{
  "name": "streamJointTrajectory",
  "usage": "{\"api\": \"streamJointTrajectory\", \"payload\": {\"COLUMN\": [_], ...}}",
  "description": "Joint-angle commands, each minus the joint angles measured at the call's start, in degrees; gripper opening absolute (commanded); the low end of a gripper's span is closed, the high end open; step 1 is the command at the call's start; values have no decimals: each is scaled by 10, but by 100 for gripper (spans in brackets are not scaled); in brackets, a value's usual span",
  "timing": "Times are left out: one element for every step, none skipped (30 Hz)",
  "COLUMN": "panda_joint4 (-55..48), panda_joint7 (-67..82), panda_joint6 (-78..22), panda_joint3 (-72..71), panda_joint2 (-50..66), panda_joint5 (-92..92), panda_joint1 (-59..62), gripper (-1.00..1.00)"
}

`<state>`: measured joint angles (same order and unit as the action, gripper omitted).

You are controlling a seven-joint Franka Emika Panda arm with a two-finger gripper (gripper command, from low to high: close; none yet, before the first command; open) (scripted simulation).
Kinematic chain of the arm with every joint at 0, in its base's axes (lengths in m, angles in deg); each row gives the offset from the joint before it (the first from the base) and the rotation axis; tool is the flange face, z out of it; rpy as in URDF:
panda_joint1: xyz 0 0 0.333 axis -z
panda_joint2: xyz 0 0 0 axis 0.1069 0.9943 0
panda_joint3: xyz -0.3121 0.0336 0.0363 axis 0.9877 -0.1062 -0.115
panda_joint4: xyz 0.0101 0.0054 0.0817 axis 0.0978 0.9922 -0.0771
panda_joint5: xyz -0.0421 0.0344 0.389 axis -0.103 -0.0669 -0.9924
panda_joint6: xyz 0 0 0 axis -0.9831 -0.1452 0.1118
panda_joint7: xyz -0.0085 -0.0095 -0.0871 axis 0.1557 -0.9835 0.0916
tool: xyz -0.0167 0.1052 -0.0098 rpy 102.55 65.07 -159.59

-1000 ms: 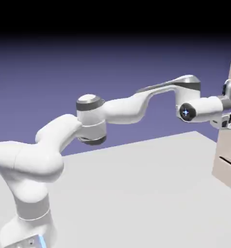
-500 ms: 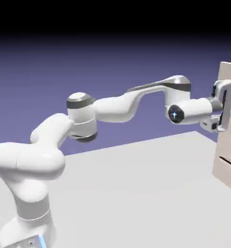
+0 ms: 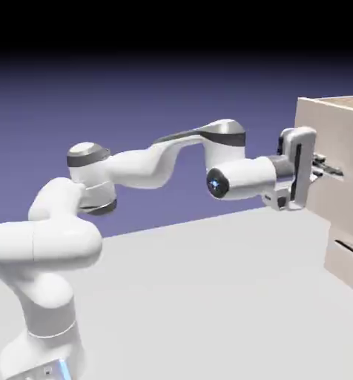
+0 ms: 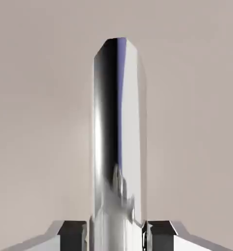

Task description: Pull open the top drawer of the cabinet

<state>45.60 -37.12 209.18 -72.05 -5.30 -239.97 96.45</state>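
Now the top drawer (image 3: 334,152) stands well out of the cabinet (image 3: 344,261), toward the arm, high above the surface (image 3: 202,297)! The danger: a sideways drift could slide those fingertips off the smooth, shiny handle (image 4: 116,122). And the claw (image 4: 116,238)? Closed firmly on that bar, a fingertip each side!

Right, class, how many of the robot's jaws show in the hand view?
2, both at the bottom edge: one left of the shiny handle, one right of it.
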Motion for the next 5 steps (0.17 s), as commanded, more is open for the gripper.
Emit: {"api": "streamJointTrajectory", "payload": {"panda_joint4": [21,27,27,27,48], "panda_joint7": [0,0,0,0,1], "panda_joint6": [-7,-10,-10,-10,-16], "panda_joint3": [4,5,5,5,9], "panda_joint2": [-1,-2,-2,-2,-4], "panda_joint5": [5,6,6,6,10], "panda_joint1": [-14,-18,-18,-18,-32], "gripper": [-100,-100,100,100,100]}}
